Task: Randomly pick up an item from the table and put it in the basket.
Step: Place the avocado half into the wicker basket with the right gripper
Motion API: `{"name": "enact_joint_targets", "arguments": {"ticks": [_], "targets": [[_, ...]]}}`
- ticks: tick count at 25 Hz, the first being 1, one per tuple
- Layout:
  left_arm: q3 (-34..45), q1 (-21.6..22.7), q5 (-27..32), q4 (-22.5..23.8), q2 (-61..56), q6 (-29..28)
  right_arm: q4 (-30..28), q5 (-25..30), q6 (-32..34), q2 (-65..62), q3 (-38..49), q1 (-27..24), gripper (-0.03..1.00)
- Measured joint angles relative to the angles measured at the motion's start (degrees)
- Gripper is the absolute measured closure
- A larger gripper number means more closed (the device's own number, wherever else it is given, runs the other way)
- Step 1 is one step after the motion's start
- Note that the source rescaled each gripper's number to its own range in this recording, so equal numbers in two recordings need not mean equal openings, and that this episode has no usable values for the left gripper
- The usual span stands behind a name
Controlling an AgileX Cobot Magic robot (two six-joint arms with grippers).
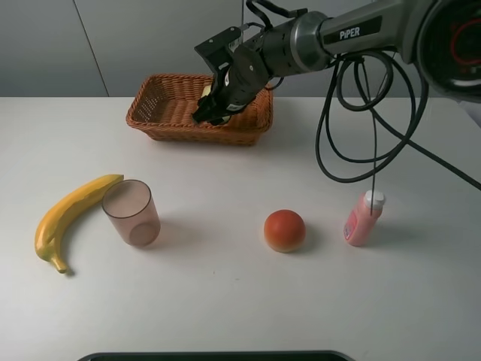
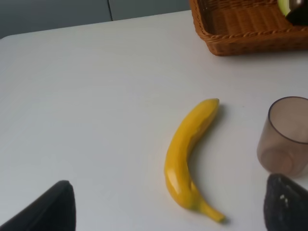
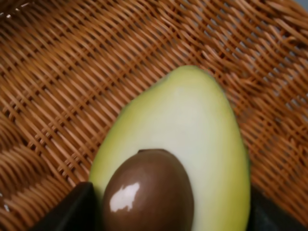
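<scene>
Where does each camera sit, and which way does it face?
Exterior high: high at the table's front, looking down; right gripper hangs over the basket.
Left wrist: low over the table, facing banana and cup; open left gripper frames them.
Right wrist: looks down into the basket at the avocado between its fingers.
Shared: basket, in all three.

Yellow-green avocado (image 3: 192, 120), orange-brown woven basket (image 1: 188, 129)
</scene>
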Motion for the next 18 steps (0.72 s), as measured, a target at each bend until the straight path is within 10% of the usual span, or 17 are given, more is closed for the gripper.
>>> {"name": "enact_joint_targets", "arguments": {"ticks": [6, 10, 18], "targets": [[0.00, 0.00, 0.00, 0.00, 0.00, 0.00, 0.00, -0.72, 0.00, 0.10, 0.00, 0.00, 0.95], [0.00, 0.00, 0.00, 0.00, 0.00, 0.00, -0.15, -1.59, -0.11, 0.10, 0.00, 0.00, 0.12], [0.00, 0.00, 0.00, 0.00, 0.00, 0.00, -0.28, 2.04, -0.21, 0.00, -1.95, -0.02, -0.03]]}}
